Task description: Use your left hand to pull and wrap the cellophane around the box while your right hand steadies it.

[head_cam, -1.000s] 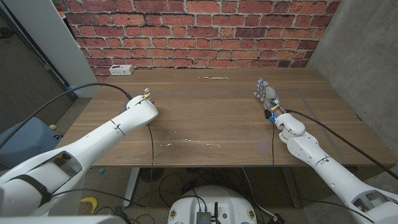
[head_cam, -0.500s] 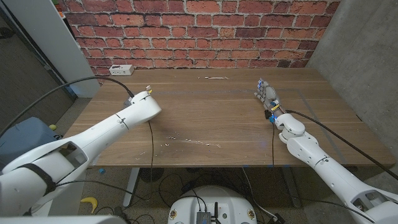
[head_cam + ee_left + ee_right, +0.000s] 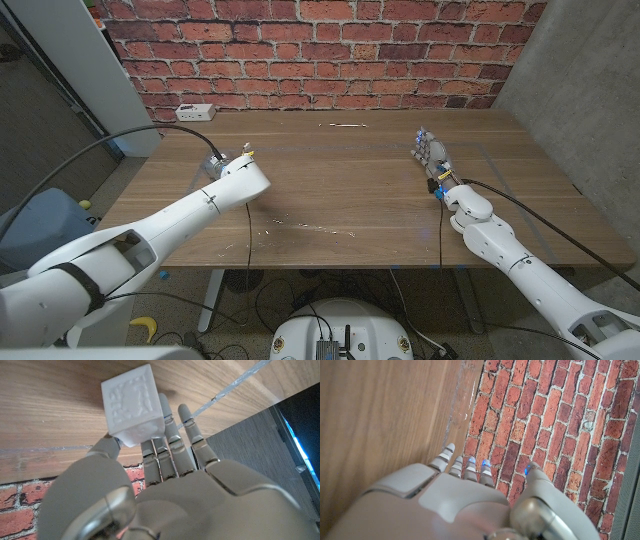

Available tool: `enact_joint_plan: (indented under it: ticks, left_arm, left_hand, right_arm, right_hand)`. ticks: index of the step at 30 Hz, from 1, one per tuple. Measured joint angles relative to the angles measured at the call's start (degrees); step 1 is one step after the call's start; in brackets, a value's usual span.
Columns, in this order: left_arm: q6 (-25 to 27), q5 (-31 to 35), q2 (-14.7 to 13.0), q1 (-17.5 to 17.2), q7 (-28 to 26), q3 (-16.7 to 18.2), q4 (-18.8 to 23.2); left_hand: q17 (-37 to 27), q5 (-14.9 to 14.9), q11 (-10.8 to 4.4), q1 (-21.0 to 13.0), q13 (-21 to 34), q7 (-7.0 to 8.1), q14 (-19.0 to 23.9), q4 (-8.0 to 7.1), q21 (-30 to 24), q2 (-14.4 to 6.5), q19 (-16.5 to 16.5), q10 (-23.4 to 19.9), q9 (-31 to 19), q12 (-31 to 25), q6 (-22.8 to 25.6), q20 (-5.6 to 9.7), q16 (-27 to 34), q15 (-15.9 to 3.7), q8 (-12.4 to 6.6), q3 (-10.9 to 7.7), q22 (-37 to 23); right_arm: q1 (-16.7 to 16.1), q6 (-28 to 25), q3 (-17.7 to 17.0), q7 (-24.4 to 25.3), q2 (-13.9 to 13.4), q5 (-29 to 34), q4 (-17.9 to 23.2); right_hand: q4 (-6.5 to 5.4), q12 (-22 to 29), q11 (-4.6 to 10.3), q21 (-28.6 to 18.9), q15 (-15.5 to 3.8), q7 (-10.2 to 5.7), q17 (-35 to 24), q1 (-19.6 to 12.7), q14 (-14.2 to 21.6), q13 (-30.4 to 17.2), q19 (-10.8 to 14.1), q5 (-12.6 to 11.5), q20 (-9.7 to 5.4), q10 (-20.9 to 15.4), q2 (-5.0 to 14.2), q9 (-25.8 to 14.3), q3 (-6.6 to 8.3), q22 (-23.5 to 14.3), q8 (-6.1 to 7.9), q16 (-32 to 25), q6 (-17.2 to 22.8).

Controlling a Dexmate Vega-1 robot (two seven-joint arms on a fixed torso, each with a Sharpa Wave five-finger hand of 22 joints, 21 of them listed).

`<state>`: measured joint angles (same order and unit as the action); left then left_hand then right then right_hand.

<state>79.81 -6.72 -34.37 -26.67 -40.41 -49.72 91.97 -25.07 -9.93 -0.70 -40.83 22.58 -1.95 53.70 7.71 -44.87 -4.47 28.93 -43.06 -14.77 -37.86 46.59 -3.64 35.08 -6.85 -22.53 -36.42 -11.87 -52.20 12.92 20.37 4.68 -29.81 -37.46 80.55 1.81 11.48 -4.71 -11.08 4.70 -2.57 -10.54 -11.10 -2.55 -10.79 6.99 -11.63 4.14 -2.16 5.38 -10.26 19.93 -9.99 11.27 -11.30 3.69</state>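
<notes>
Box (image 3: 132,405): a small white cube with a raised pattern on one face, seen in the left wrist view pinched between the thumb and the other fingertips (image 3: 167,407) of the left hand (image 3: 165,475), just above the wooden table (image 3: 340,190). Head view does not show the box itself; there the left hand (image 3: 238,160) is largely hidden behind its own wrist, over the table's left part, well short of the far edge. Cellophane (image 3: 305,228) appears as a faint, crinkled clear patch lying on the table near the near edge, towards the middle, apart from both hands; its outline is hard to make out. Right hand (image 3: 430,155) is over the table's right part, well apart from the box and from the cellophane, fingers straight and slightly apart, gripping nothing; the right wrist view shows the right hand (image 3: 465,495) with fingers extended towards the brick wall (image 3: 320,50). White power strip (image 3: 195,111) lies at the table's far left corner, against the wall. Thin pale strip (image 3: 342,125) lies on the table near the far edge, about mid-width; what it is cannot be told.
</notes>
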Motion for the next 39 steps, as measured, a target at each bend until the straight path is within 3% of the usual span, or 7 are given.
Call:
enact_joint_plan:
  ticks: [8, 16, 18, 20, 31, 33, 39]
  left_arm:
    - [-0.57, 0.24, 0.4, 0.24, -6.35, -1.34, -0.15]
    - [-4.46, 5.24, 0.44, -0.16, -7.37, -3.0, 0.26]
    - [-5.83, 6.65, 0.23, -0.22, -7.17, -3.41, 0.38]
    - [-7.6, 8.52, 0.01, -0.28, -6.62, -3.89, 0.46]
    - [-17.3, 16.55, -1.67, -0.39, -1.49, -5.89, 0.69]
    - [-19.59, 18.33, -1.84, -0.54, -0.41, -5.99, 0.61]
    - [-24.3, 22.48, -1.82, -0.95, 2.22, -6.01, -0.24]
  left_hand:
    - [-1.38, 0.04, -0.46, -0.54, 1.61, 0.61, 0.92, -0.79, -0.54, 0.53, -0.5, -0.45, -0.84, -1.64, 0.84, 0.5, 0.38, -0.51, -0.42, 0.79, 0.0]
    - [-2.33, 0.04, -0.52, -0.54, 2.52, 0.81, 1.27, -1.25, -0.55, 0.53, -1.55, -0.51, -1.59, -2.68, 1.23, 0.9, 0.88, -0.58, -0.83, 1.25, 0.01]
    - [-2.51, 0.04, -0.77, -0.84, 2.53, 0.81, 1.37, -1.28, -0.55, 0.84, -2.15, -0.26, -1.83, -2.86, 1.23, 0.89, 0.86, -0.68, -0.88, 1.25, 0.01]
    - [-2.73, 0.14, -1.17, -0.84, 2.54, 0.82, 1.37, -2.86, -0.55, 0.84, -2.89, 0.14, -2.06, -3.15, 1.22, 0.8, 0.38, -0.68, -1.19, -0.33, 0.01]
    - [-3.29, 0.16, -1.77, -1.13, 4.35, 0.6, 0.63, -4.12, -0.55, 1.13, -5.22, 0.74, -2.67, -3.5, 0.97, 0.69, -0.68, 0.06, -1.22, -0.65, 0.17]
    - [-3.5, 0.17, -1.78, -1.13, 5.27, 0.49, 0.4, -5.43, -0.55, 1.13, -5.44, 0.75, -2.68, -3.5, 0.85, 0.47, -0.68, 0.29, -1.21, -1.95, 0.16]
    - [-3.5, 0.18, -1.89, -1.44, 5.88, 0.4, 0.3, -5.86, -0.55, 1.44, -5.94, 0.86, -2.68, -3.97, 0.76, 0.59, -0.97, 0.38, -1.21, -2.38, 0.16]
  right_arm:
    - [-0.93, 0.32, -0.3, 1.03, -0.14, 0.02, 1.06]
    - [-2.12, 0.6, -0.71, 2.3, -0.31, 0.27, 2.37]
    - [-2.41, 0.63, -0.83, 2.6, -0.35, 0.31, 2.72]
    - [-2.68, 0.68, -0.93, 2.87, -0.4, 0.35, 3.01]
    - [-3.93, 0.8, -1.56, 4.32, -0.55, 0.44, 4.24]
    - [-4.04, 0.81, -1.64, 4.44, -0.55, 0.44, 4.34]
    - [-4.12, 0.9, -1.77, 4.58, -0.55, 0.44, 4.31]
  right_hand:
    - [0.0, 0.0, -0.21, 0.0, 0.31, -0.31, 0.0, 0.0, 0.31, 0.0, 0.08, 0.0, 0.08, -0.21, 0.0, 0.0, 0.0, 0.0, 0.0, 0.0, 0.31]
    - [0.0, 0.0, -0.21, 0.0, 0.31, -0.31, 0.01, 0.0, 0.31, 0.0, 0.08, 0.0, 0.08, -0.2, 0.0, 0.0, 0.0, 0.0, 0.0, 0.0, 0.3]
    - [0.0, 0.0, -0.21, 0.0, 0.3, -0.3, 0.01, 0.0, 0.31, 0.01, 0.08, 0.0, 0.08, -0.2, 0.0, 0.0, 0.0, 0.0, 0.0, 0.0, 0.3]
    - [0.0, 0.0, -0.21, 0.0, 0.3, -0.3, 0.01, 0.0, 0.31, 0.0, 0.08, 0.0, 0.08, -0.2, 0.0, 0.0, 0.0, 0.0, 0.0, 0.0, 0.3]
    - [0.0, 0.0, 0.11, 0.0, 0.53, -0.3, 0.01, 0.0, 0.53, 0.0, 0.28, 0.0, 0.28, -0.51, 0.0, 0.0, 0.0, 0.0, 0.0, 0.0, 0.3]
    - [0.0, 0.0, 0.1, 0.0, 0.53, -0.3, 0.01, 0.0, 0.53, 0.0, 0.28, 0.0, 0.28, -0.53, 0.0, 0.0, 0.0, 0.0, 0.0, 0.0, 0.3]
    - [0.0, 0.0, -0.1, 0.0, 0.52, -0.3, 0.01, 0.0, 0.52, 0.01, 0.28, 0.0, 0.28, -0.72, 0.0, 0.0, 0.0, 0.0, 0.0, 0.0, 0.3]
